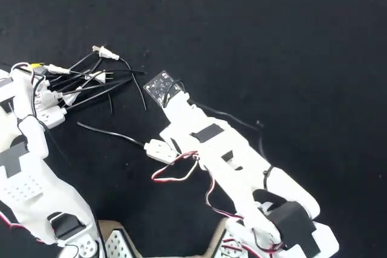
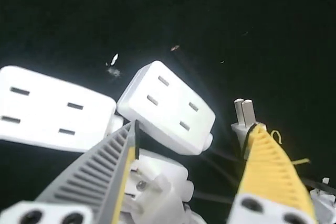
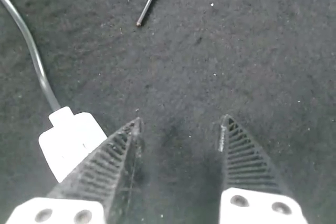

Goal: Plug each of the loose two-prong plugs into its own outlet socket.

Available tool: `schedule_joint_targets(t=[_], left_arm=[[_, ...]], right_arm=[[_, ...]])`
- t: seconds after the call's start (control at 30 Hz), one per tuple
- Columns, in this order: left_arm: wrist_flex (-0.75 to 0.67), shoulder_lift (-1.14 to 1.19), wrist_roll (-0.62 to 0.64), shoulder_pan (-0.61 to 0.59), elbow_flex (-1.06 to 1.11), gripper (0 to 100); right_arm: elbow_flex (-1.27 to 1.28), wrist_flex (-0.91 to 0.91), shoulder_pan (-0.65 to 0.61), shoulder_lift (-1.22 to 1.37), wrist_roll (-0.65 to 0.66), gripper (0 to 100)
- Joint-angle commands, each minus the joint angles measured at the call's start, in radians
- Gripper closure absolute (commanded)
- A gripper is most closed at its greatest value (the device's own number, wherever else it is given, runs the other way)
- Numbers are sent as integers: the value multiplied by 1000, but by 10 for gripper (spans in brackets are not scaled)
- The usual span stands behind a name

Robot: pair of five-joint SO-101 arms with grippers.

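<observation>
Two white outlet blocks lie side by side in the left wrist view, one (image 2: 168, 108) between my left gripper's (image 2: 191, 135) open fingers, the other (image 2: 47, 111) just outside the grey finger (image 2: 105, 166). A white two-prong plug (image 2: 244, 116) stands prongs up against the yellow finger (image 2: 268, 166). In the high view this outlet cluster (image 1: 48, 107) is at the left edge, with loose plugs (image 1: 104, 52) and black cords fanned beside it. My right gripper (image 3: 178, 127) hangs open over bare cloth, and a white outlet block on a grey cord lies just outside one finger; the same outlet block sits mid-table.
The table (image 1: 290, 58) is covered in black cloth. A tangle of black cords (image 1: 91, 86) spreads from the outlets toward the centre. A loose cord end (image 3: 149, 1) lies ahead of the right gripper. Red and white arm wires (image 1: 181, 170) loop near the mid-table outlet block.
</observation>
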Motion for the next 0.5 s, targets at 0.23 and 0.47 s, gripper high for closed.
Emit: schedule_joint_targets(t=[0.23, 0.47], left_arm=[[295, -21, 8, 68, -133, 787], [315, -29, -38, 104, -133, 897]], right_arm=[[-53, -23, 15, -4, -5, 783], [-51, -23, 15, -4, -5, 783]])
